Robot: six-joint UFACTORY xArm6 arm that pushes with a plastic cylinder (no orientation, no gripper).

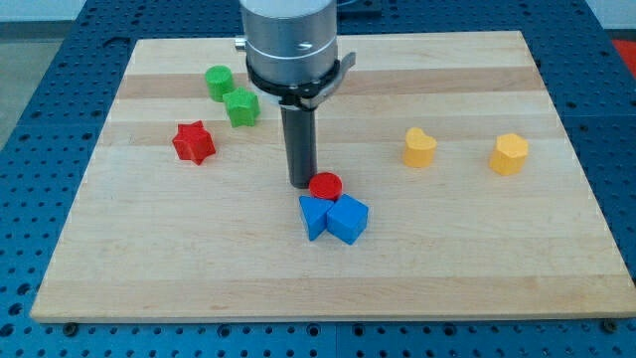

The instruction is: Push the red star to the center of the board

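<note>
Tip [302,183] mid-board, red star [194,142] well toward view's left

On the tabletop [556,249], my tip [301,184] stands just beside the red cylinder [325,185], with two blue blocks [334,218] touching below it — a tight cluster blocking the middle. The red star [193,142] sits well apart at the view's left with open wood between it and the tip. Two green blocks [232,96] crowd above the star; two yellow blocks [463,150] stand well off at the right.
</note>
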